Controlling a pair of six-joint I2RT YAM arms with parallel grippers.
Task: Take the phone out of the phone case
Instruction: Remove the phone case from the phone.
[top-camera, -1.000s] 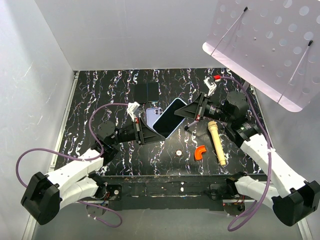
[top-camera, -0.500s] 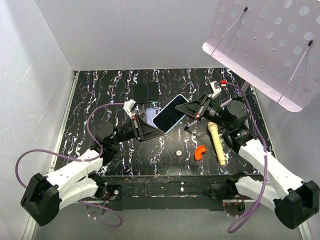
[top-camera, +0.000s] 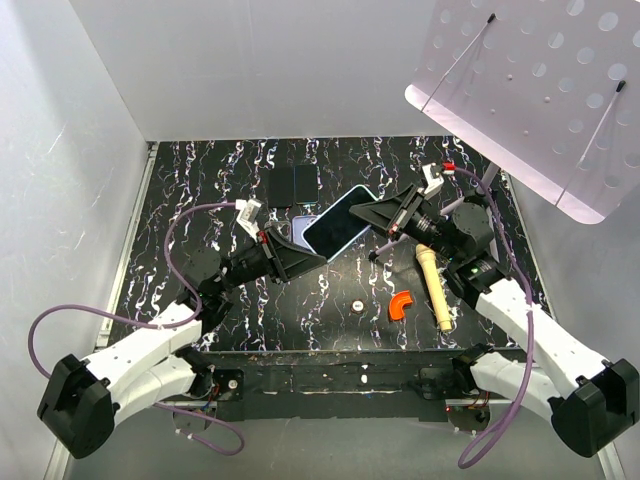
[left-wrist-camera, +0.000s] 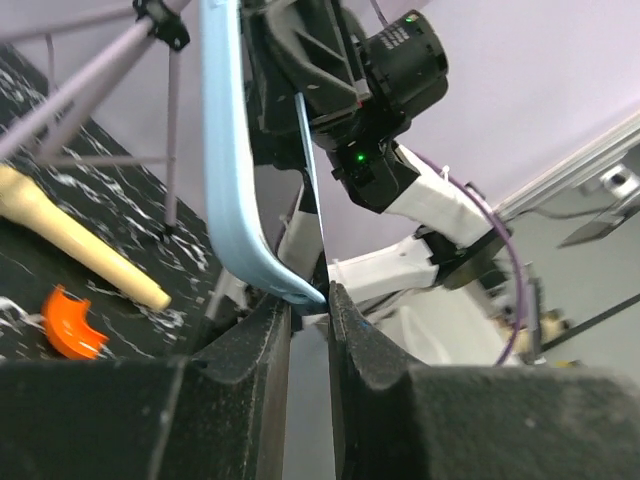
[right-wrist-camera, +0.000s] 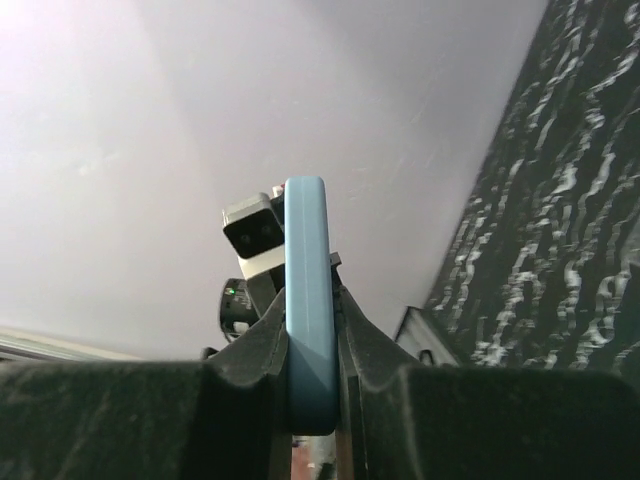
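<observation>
Both arms have carried the phone (top-camera: 338, 224) slightly farther from the orange piece (top-camera: 401, 304). In its blue case (left-wrist-camera: 228, 180), it hangs above the counter (top-camera: 200, 190), up-left of that piece. Left pincer (top-camera: 316, 256) clamps one case corner; right pincer (top-camera: 358, 211) clamps the opposite edge.

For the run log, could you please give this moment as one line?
left tool: shut on phone case | right tool: shut on phone case | phone: aloft between both tools

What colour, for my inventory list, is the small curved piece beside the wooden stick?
The curved piece is orange, seen best in the top external view.
</observation>
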